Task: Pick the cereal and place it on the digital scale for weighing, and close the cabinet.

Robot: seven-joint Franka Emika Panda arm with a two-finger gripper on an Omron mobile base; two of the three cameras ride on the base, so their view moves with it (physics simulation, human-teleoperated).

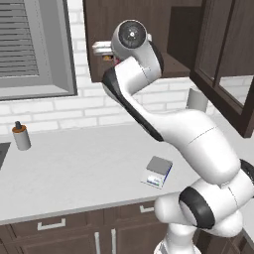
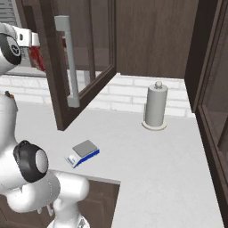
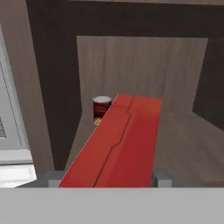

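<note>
Cereal (image 3: 120,144) – in cabinet (image 3: 52,65), beside can (image 3: 101,109) | claw (image 3: 107,179) – fingers flank box, closed on its broad sides | handling: likely light, stiff cardboard, crushable; hold mid-sides | scale (image 1: 157,171) on table (image 1: 74,168), free.

Matt red cardboard cereal (image 3: 118,144), dark wood-grain cabinet (image 3: 144,65), perhaps glossy metal can (image 3: 101,109).

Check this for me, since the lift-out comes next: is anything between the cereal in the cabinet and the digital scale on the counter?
Nothing visible blocks it. The tool is closed on the cereal; the small can stands behind it, deeper in the cabinet. The digital scale sits on bare counter, its top free. The open door hangs beside the path.
</note>
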